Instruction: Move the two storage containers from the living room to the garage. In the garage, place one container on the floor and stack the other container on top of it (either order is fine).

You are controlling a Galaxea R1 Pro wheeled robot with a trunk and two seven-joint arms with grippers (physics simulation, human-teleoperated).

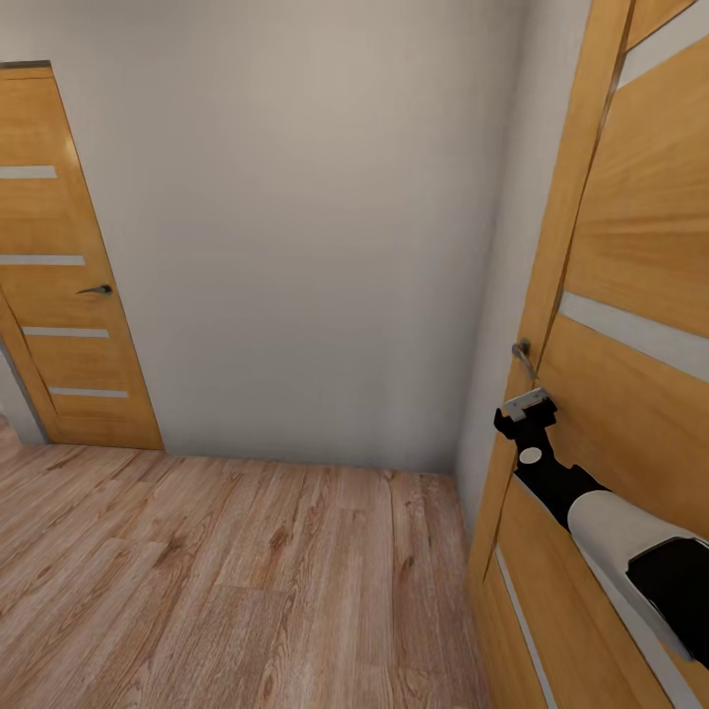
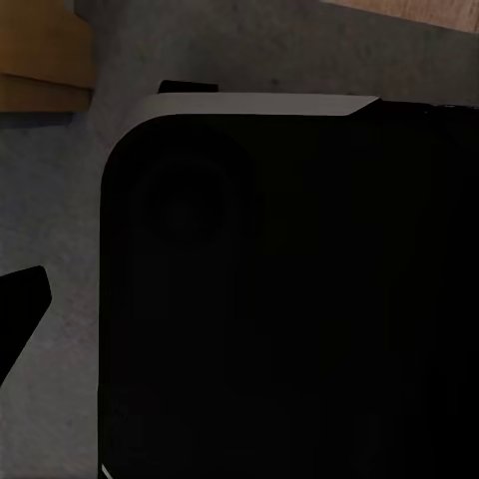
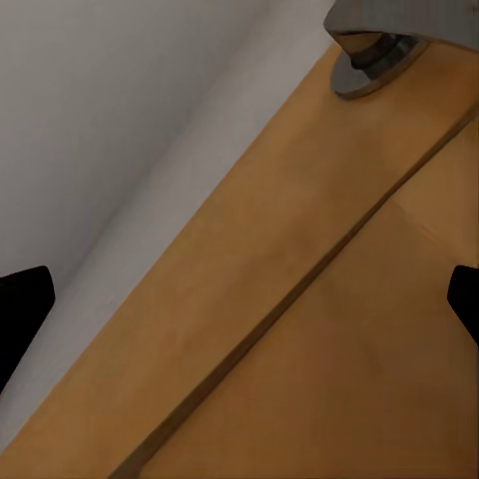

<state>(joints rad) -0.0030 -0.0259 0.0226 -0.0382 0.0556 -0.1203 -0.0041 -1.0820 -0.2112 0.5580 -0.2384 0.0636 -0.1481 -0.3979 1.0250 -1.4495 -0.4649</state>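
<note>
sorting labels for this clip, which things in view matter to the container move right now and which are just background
Belongs to the job:
- right gripper, open, at the handle
- door handle on the near door, on the robot's right

Just there:
- far door, shut
- white wall
- wood plank floor

No readable text, label, brand, number or sign anywhere.
</note>
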